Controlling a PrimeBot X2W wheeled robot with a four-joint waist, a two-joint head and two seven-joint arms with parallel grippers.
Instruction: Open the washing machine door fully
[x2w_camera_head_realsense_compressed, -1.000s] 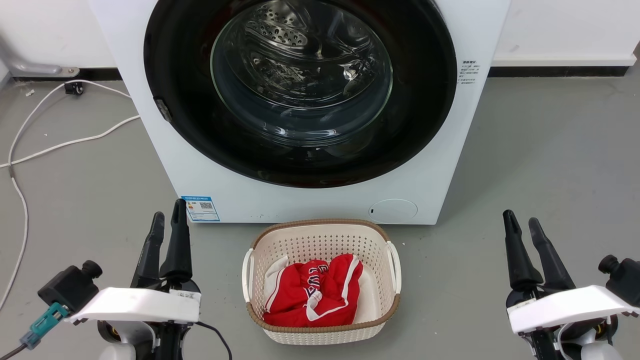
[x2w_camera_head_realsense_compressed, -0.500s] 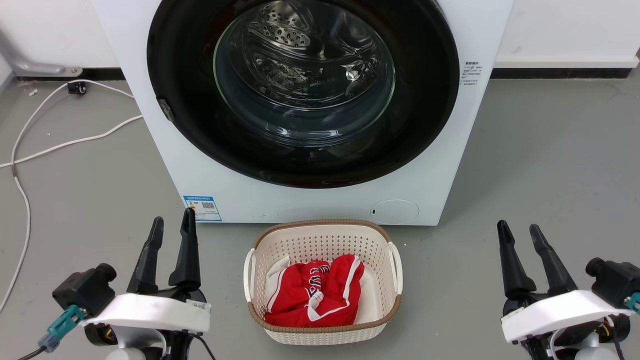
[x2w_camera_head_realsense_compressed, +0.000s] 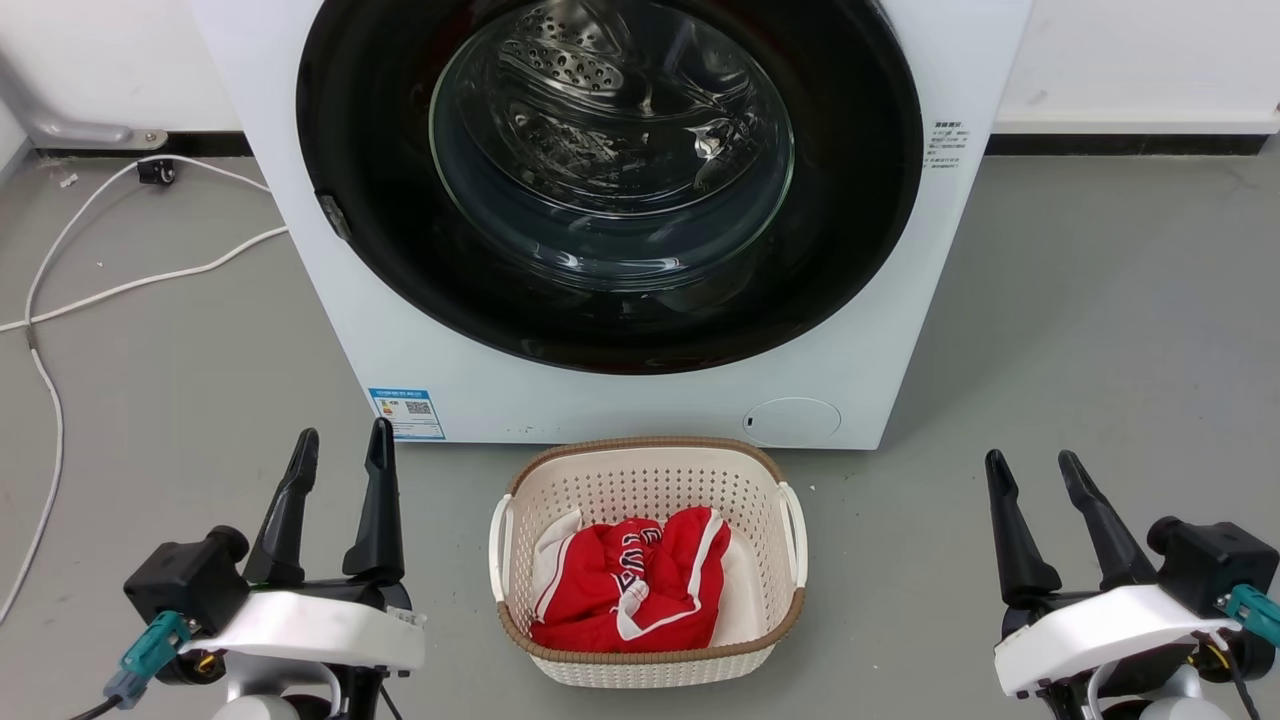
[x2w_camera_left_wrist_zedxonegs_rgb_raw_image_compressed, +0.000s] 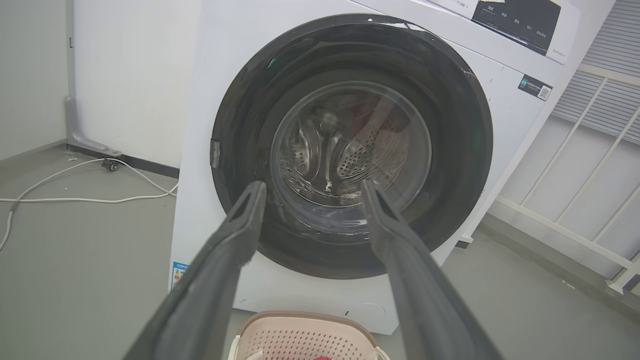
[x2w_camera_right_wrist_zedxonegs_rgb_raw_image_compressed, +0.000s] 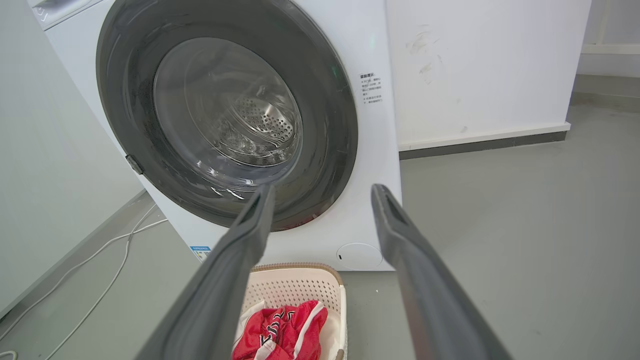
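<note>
Holding fingers of left gripper (x2w_camera_head_realsense_compressed: 344, 432) and right gripper (x2w_camera_head_realsense_compressed: 1030, 456) wide apart, gripping nothing. Facing the washing machine door (x2w_camera_head_realsense_compressed: 850, 200), shut flat on the washing machine (x2w_camera_head_realsense_compressed: 600, 405).

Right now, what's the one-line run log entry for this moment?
washing machine door: shut | left gripper: open, empty | right gripper: open, empty | contact: none | basket: before washing machine, holds red garment

The left gripper (x2w_camera_head_realsense_compressed: 342, 438) sits at 7 o'clock and the right gripper (x2w_camera_head_realsense_compressed: 1030, 460) at 5 o'clock. Both have their fingers spread apart, pointing toward 12 o'clock.
</note>
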